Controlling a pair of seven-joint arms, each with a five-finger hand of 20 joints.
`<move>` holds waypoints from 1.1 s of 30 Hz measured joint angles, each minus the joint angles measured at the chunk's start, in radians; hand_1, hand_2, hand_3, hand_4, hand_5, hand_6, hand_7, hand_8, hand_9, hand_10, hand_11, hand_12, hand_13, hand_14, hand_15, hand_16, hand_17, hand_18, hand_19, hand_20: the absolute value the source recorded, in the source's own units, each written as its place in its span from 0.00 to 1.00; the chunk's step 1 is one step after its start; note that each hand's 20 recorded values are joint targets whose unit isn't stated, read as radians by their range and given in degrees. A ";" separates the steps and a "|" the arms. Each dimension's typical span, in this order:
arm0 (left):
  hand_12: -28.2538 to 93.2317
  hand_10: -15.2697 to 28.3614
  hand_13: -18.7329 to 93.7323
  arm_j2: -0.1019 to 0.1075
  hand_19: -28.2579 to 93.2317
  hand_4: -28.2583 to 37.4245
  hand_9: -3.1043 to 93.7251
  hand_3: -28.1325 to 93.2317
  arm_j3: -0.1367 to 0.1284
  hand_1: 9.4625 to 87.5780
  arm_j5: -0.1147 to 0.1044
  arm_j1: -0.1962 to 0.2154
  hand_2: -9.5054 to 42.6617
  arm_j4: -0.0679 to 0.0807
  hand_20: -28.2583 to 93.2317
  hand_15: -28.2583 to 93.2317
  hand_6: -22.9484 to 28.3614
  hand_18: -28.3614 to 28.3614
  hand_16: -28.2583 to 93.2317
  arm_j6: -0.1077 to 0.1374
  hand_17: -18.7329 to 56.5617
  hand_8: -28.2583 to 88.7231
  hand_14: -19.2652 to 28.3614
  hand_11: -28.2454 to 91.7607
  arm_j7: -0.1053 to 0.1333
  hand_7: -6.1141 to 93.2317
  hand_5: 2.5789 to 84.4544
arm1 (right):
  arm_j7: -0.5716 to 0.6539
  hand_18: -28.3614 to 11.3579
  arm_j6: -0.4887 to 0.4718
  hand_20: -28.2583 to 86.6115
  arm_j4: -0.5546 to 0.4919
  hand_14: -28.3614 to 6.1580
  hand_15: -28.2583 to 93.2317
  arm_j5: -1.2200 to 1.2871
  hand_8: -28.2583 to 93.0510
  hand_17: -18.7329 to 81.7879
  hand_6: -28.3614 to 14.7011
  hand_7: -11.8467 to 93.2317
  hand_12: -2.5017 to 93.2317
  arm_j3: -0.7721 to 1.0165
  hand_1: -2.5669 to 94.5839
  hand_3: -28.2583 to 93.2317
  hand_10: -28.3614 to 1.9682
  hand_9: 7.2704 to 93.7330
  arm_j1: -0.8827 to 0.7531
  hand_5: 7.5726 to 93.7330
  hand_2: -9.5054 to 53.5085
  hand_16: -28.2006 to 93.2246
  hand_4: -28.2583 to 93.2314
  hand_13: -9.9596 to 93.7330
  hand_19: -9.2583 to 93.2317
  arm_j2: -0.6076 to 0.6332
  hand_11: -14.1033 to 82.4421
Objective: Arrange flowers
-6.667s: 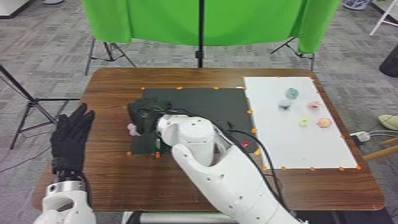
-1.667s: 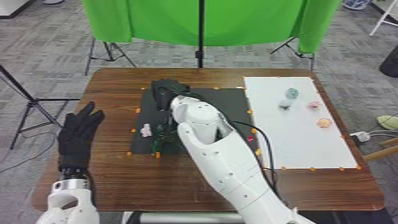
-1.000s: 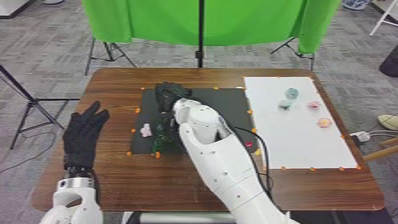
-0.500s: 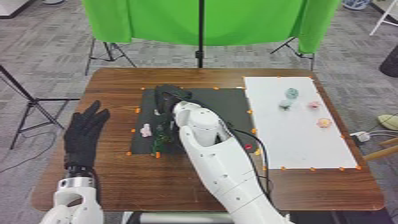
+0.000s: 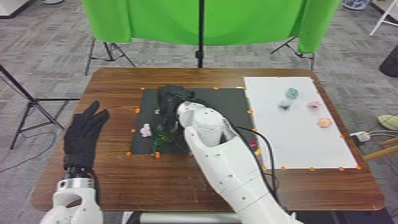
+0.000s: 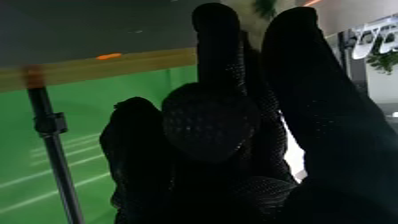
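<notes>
Left hand point(image 5: 82, 142), fingers straight; right arm point(image 5: 222, 165) extended.

Right hand point(image 5: 173, 94) shifted rightward — yellow flower off white sheet point(image 5: 306, 147).

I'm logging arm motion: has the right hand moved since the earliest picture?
Yes; in the head view, the right hand is farther right, nearer the far edge of the dark mat.

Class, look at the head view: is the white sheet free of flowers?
No, a peach flower, a pink flower and two bluish-green flowers lie on the white sheet.
</notes>
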 measured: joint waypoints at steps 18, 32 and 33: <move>0.32 0.66 0.47 0.000 0.25 0.00 0.49 0.78 -0.012 0.08 0.000 0.017 0.22 -0.006 0.39 0.31 0.55 0.68 0.24 0.000 0.35 0.20 0.71 0.35 0.000 0.11 0.51 | 0.044 0.48 -0.086 0.72 -0.092 0.80 0.69 0.009 0.20 0.84 0.74 0.26 0.23 -0.093 0.52 0.72 0.59 0.86 0.029 0.69 0.00 0.51 0.09 0.98 1.00 0.121 0.31; 0.32 0.66 0.47 0.000 0.25 0.00 0.49 0.78 -0.013 0.09 0.001 0.015 0.22 -0.006 0.39 0.31 0.55 0.68 0.24 -0.001 0.35 0.20 0.72 0.35 -0.004 0.11 0.51 | 0.269 0.43 -0.086 0.71 -0.358 0.72 0.69 0.536 0.16 0.80 0.69 0.26 0.23 -0.204 0.43 0.73 0.53 0.85 0.061 0.70 0.00 0.52 0.11 0.95 1.00 0.296 0.32; 0.32 0.66 0.47 -0.001 0.25 0.00 0.49 0.78 -0.014 0.09 0.001 0.014 0.22 -0.006 0.39 0.31 0.55 0.68 0.24 -0.001 0.35 0.20 0.72 0.35 -0.004 0.11 0.51 | 0.288 0.43 -0.064 0.71 -0.401 0.71 0.69 0.579 0.16 0.80 0.69 0.25 0.23 -0.193 0.44 0.73 0.53 0.85 0.057 0.70 0.00 0.51 0.11 0.95 1.00 0.319 0.32</move>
